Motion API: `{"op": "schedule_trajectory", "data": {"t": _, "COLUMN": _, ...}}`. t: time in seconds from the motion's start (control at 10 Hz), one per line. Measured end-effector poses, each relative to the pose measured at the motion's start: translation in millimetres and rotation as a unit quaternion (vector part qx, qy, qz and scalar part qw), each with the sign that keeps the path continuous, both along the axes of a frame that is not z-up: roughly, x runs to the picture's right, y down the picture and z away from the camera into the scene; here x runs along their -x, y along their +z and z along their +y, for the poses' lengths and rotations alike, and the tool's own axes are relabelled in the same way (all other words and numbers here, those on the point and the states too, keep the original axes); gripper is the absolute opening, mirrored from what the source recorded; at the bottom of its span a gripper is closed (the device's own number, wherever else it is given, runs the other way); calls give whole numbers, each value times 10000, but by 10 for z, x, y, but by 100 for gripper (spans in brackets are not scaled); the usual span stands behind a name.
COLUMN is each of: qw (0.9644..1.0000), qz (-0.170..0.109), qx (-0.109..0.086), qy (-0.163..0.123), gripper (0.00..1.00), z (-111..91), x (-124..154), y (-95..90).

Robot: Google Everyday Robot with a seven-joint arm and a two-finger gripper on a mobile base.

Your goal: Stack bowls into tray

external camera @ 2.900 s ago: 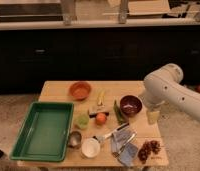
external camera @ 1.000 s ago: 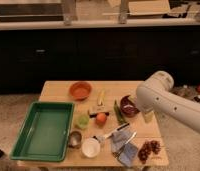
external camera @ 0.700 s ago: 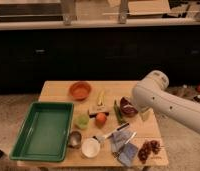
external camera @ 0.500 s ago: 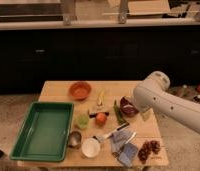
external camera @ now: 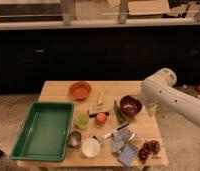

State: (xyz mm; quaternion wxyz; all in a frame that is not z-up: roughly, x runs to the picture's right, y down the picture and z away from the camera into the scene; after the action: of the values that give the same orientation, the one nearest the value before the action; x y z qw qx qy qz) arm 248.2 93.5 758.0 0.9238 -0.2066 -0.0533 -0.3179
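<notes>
Pale wood table (external camera: pixel 55 90) seen from a single camera view, standing in front of a row of dark cabinets (external camera: pixel 93 55).

At the table's left end lies the bright green tray (external camera: pixel 23 145), large and rectangular with a raised rim; nothing sits inside it. The orange bowl (external camera: pixel 80 90) rests upright near the table's back edge, beyond the tray's far right corner and apart from it. The dark maroon bowl (external camera: pixel 130 106) stands right of centre, well apart from both the tray and the orange bowl.

A thick white robot arm (external camera: pixel 165 92) reaches in from the right side, its rounded elbow above the table's right end. The gripper (external camera: pixel 142 102) is down at the maroon bowl's right rim, mostly hidden behind the arm — whether it is released or clenched on the bowl cannot be told.

Between the two bowls lies a yellow item (external camera: pixel 100 97), long and thin. Nearer the camera sit a small green cup (external camera: pixel 82 120) and an orange fruit (external camera: pixel 101 118), side by side, with a green vegetable (external camera: pixel 118 112) just left of the maroon bowl. Along the front edge are a metal cup (external camera: pixel 74 139), a white bowl (external camera: pixel 90 147), some blue-grey packets (external camera: pixel 124 145) and a dark red cluster (external camera: pixel 148 148) — possibly grapes.
</notes>
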Motion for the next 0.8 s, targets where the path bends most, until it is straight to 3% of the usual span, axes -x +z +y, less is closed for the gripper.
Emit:
{"op": "schedule_trajectory", "data": {"t": 0.3, "qw": 9986, "qz": -419, "qx": 140, "qy": -284, "gripper": 80, "z": 89, "x": -163, "y": 210}}
{"op": "schedule_trajectory", "data": {"t": 0.6, "qw": 9924, "qz": -1066, "qx": 100, "qy": -600, "gripper": 80, "z": 184, "x": -241, "y": 372}}
{"op": "schedule_trajectory", "data": {"t": 0.8, "qw": 9863, "qz": -1448, "qx": 59, "qy": -794, "gripper": 80, "z": 207, "x": -253, "y": 474}}
